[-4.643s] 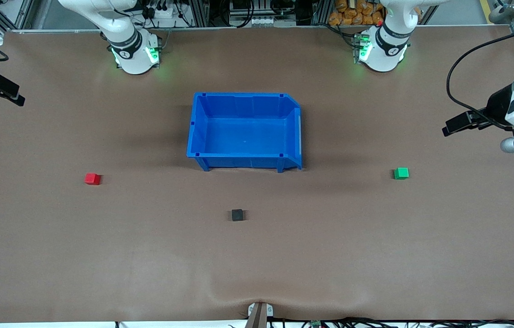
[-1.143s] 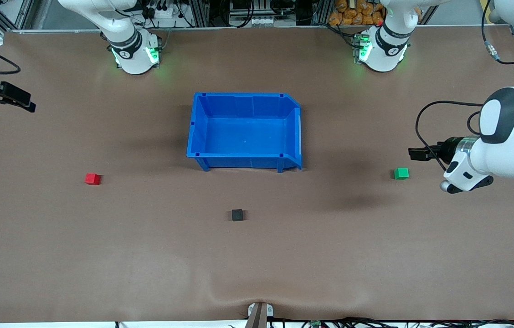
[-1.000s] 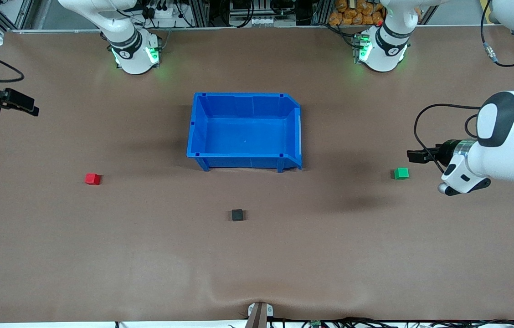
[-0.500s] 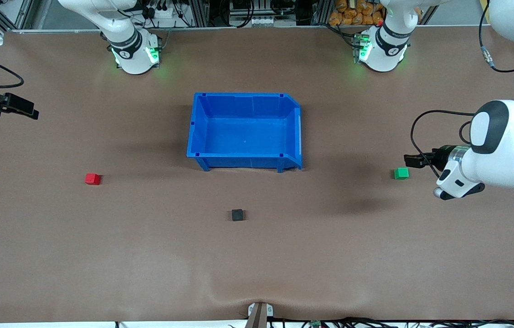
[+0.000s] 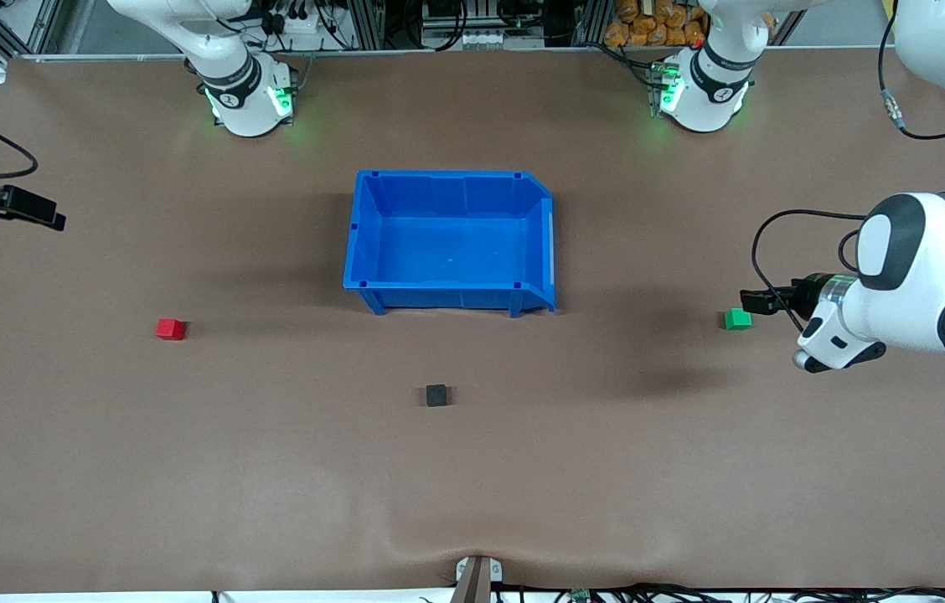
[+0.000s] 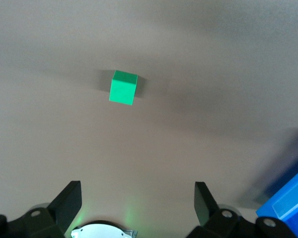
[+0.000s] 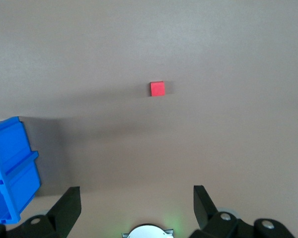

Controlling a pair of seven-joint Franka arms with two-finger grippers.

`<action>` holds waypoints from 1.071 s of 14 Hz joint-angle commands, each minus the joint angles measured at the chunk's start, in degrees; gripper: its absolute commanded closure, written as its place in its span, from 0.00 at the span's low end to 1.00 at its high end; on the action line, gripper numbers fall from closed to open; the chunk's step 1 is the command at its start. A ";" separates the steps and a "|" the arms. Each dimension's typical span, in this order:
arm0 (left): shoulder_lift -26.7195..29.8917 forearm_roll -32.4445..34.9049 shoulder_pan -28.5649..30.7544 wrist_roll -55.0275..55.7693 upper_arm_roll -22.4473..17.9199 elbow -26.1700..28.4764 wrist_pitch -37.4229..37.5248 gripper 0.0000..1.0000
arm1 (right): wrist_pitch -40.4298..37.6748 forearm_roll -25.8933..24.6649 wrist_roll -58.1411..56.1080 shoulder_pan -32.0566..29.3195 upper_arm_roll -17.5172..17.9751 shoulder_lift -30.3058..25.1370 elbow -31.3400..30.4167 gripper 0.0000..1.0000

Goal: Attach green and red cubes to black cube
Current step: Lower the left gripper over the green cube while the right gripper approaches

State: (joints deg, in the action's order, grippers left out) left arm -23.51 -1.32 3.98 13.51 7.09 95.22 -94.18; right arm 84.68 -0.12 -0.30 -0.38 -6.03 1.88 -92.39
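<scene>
Sitting apart, green cube (image 5: pixel 737 319), red cube (image 5: pixel 170 328), black cube (image 5: pixel 436 395)

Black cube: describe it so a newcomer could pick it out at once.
Find the blue bin at mid-table. Nearer the front camera than the bin, alone on the brown mat, sits the black cube. The red cube and green cube match its size, each toward one end of the table; it is matte black.
</scene>
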 commanded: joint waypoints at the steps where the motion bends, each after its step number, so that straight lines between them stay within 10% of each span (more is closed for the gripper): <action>1: -0.66 1.14 -0.29 0.64 0.12 -0.30 -0.74 0.00 | 0.31 -0.31 -0.05 -0.15 0.50 0.76 0.55 0.00; 15: -5.93 4.22 -1.69 -0.24 0.12 -0.13 -6.09 0.00 | 1.19 -0.40 0.30 0.20 0.50 1.64 0.55 0.00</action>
State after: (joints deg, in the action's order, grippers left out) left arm -28.75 1.77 2.26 13.50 7.15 95.26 -99.05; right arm 85.64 -0.12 -0.28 -0.33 -5.88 3.18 -92.34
